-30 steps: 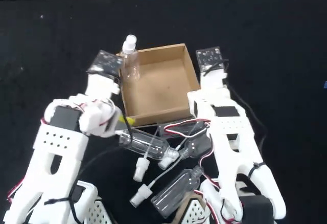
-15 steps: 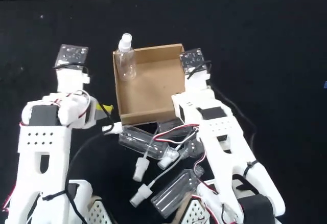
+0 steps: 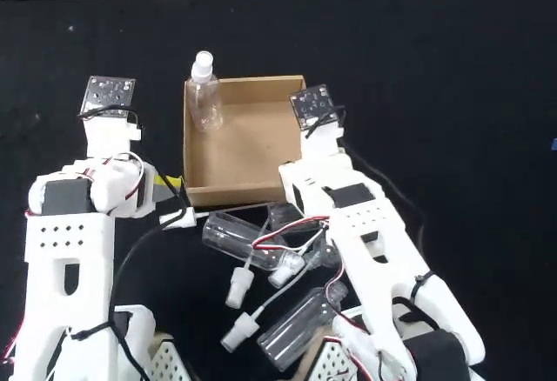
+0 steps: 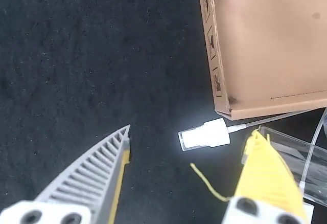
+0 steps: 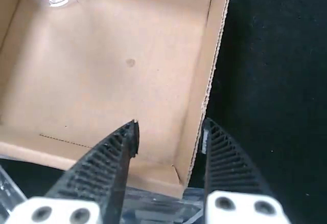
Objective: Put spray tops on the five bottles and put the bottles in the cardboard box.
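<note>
High view: the box [image 3: 248,150] sits on the black table [image 3: 452,68] between the left arm [image 3: 74,216] and the right arm [image 3: 374,233]. A capped bottle [image 3: 204,94] stands upright in the box's far left corner. Loose bottles [image 3: 242,237] lie on their sides just in front of the box, with three spray tops [image 3: 238,290] beside them. Left wrist view: the left gripper [image 4: 190,130] hangs over the table with jaws wide, nothing between them. A fourth spray top [image 4: 204,134] lies just below the fingertips, near the box's near corner. Right wrist view: the right gripper [image 5: 170,123] has its jaws moderately spread astride the box's right wall, one finger [image 5: 110,157] inside and the other outside. Contact with the wall cannot be determined.
</note>
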